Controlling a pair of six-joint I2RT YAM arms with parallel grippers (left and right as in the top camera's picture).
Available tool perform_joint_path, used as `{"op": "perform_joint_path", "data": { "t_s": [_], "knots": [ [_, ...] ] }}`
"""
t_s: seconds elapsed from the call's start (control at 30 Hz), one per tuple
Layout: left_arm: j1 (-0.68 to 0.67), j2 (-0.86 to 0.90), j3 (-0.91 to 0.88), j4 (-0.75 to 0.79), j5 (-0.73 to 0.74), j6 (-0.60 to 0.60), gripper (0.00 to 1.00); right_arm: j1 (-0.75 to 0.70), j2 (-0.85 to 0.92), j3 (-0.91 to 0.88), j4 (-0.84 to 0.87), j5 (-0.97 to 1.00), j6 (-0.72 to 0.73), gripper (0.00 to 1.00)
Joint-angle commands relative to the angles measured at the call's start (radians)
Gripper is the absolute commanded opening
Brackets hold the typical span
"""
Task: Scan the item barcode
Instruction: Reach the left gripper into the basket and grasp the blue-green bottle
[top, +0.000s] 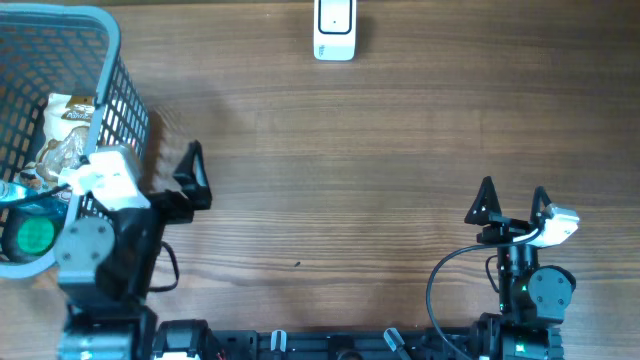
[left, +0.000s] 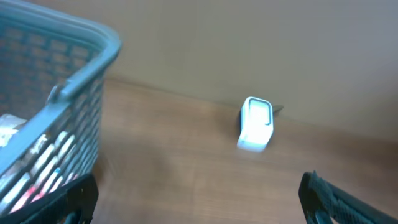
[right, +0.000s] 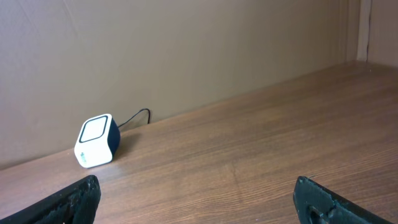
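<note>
Currently the left gripper (left: 199, 185) and right gripper (top: 513, 192) stand wide open, empty. We locate the item (top: 70, 125) in the basket (top: 110, 40) at the worktop's left edge, just left of the left jaws, the nearer arm.

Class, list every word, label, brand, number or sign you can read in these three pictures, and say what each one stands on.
No text here can be read for certain.
Bag in the basket: printed lettering near its top, too blurred to read.
Scanner: a small dark mark on its white face, too small to read.
</note>
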Motion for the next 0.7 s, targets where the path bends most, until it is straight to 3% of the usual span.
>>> {"op": "perform_joint_path", "data": {
  "t_s": [0.0,0.13,0.37,0.53,0.67],
  "knots": [
    [0.006,0.121,0.218,-0.126,-0.079,-0.048,1.0,0.006,-0.008,-0.001,0.003,-0.015,-0.016,1.0],
    [0.006,0.145,0.268,-0.238,-0.037,-0.09,1.0,0.006,-0.008,-0.001,0.003,-0.015,-0.016,1.0],
    [0.006,0.16,0.317,-0.249,-0.032,-0.09,1.0,0.006,-0.008,-0.001,0.003,-0.015,-0.016,1.0],
    [0.007,0.245,0.493,-0.324,-0.047,-0.098,1.0,0.006,-0.008,-0.001,0.003,-0.015,-0.016,1.0],
    [0.034,0.421,0.74,-0.449,-0.189,-0.124,1.0,0.006,-0.008,-0.001,0.003,-0.015,-0.016,1.0]
  ]
}}
